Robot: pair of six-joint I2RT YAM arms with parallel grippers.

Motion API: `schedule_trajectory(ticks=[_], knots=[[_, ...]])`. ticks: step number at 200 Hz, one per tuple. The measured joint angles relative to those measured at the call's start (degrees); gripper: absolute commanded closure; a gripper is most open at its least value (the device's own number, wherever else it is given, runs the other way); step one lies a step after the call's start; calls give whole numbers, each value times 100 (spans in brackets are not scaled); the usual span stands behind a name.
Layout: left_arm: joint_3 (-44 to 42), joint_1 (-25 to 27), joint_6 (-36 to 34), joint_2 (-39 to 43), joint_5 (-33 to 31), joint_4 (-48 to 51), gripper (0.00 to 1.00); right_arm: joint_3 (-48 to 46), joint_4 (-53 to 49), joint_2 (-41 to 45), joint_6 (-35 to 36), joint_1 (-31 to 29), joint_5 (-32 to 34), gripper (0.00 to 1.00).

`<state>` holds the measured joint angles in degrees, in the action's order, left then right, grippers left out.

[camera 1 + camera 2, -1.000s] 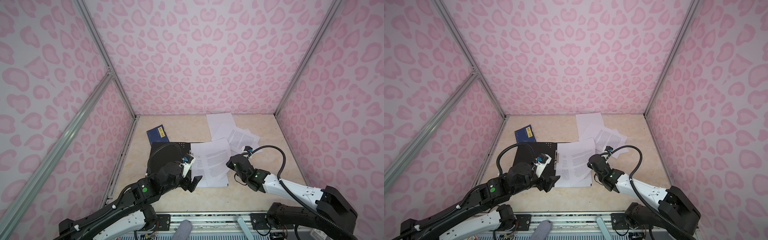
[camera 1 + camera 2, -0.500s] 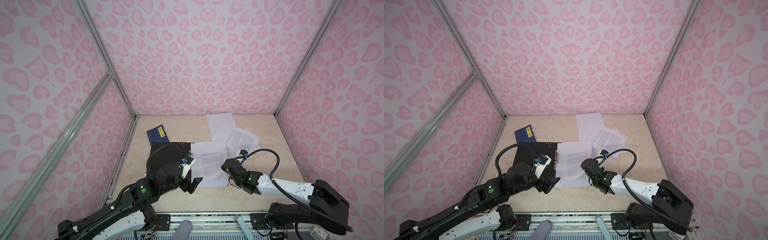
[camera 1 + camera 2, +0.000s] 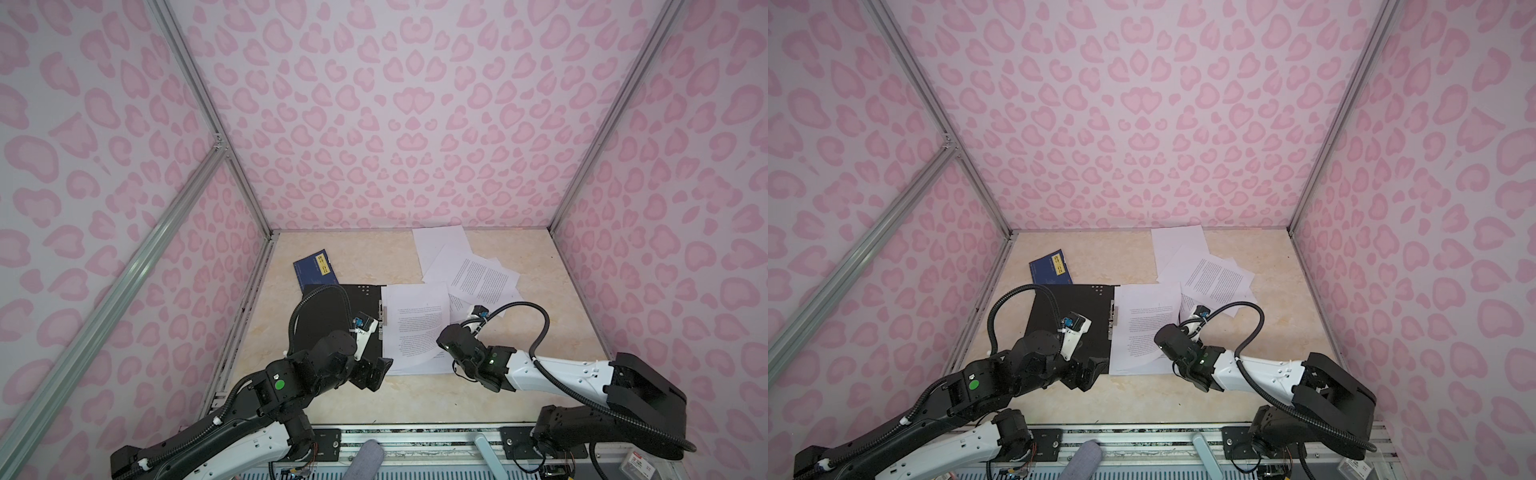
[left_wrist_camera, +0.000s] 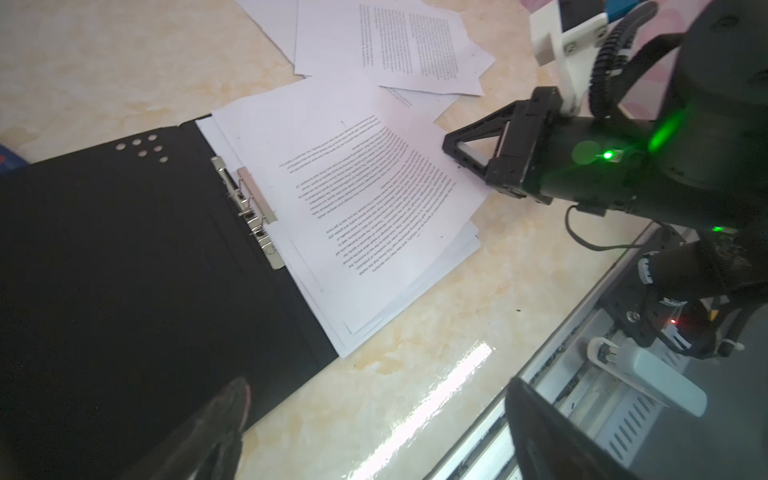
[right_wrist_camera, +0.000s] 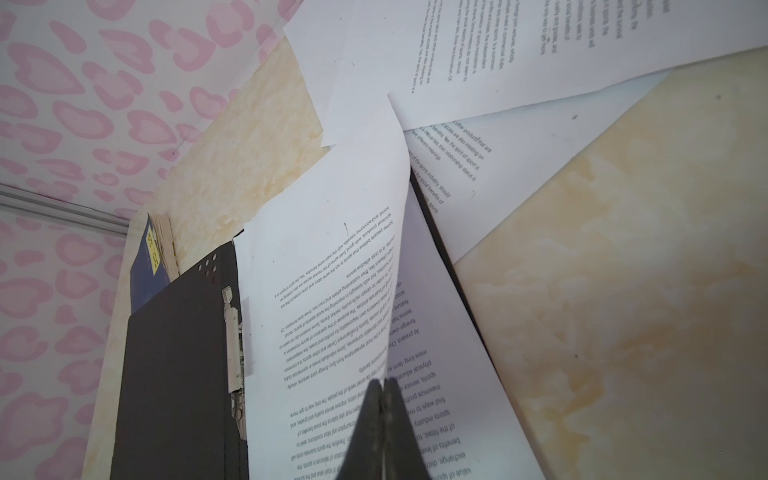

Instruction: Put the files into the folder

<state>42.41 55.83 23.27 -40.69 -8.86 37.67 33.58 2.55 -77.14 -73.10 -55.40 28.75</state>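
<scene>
Pink heart-patterned walls close in three sides of a beige marbled worktop (image 3: 353, 257). One flat folder (image 3: 365, 299) lies open with its black inside up and one metal clip (image 4: 249, 208) along the spine. One dark-blue booklet with a yellow label (image 3: 312, 271) meets the folder's far left corner. On the right lie white printed paper sheets in two groups. One is a stack (image 3: 415, 328) on the folder's right half, with at least three edges showing. The other is about four loose sheets (image 3: 478, 274) fanned behind the stack, touching its far right corner. Of the two tools, the right tool (image 5: 383, 390) is pinched tight on the top sheet's outer edge, which curls up off the stack. The left tool (image 3: 376, 371) stands wide and empty over the folder's near edge. Bare worktop runs along the front and at the far middle
</scene>
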Motion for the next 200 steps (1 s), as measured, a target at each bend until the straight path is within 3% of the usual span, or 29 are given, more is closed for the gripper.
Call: schedule_trajectory(ticks=[86,200], knots=[[46,0,240,-518,-293,299,3,-4,109,-131,-35,-111,28,100],[11,0,234,-424,-313,289,3,92,201,-374,28,-186,-28,100]])
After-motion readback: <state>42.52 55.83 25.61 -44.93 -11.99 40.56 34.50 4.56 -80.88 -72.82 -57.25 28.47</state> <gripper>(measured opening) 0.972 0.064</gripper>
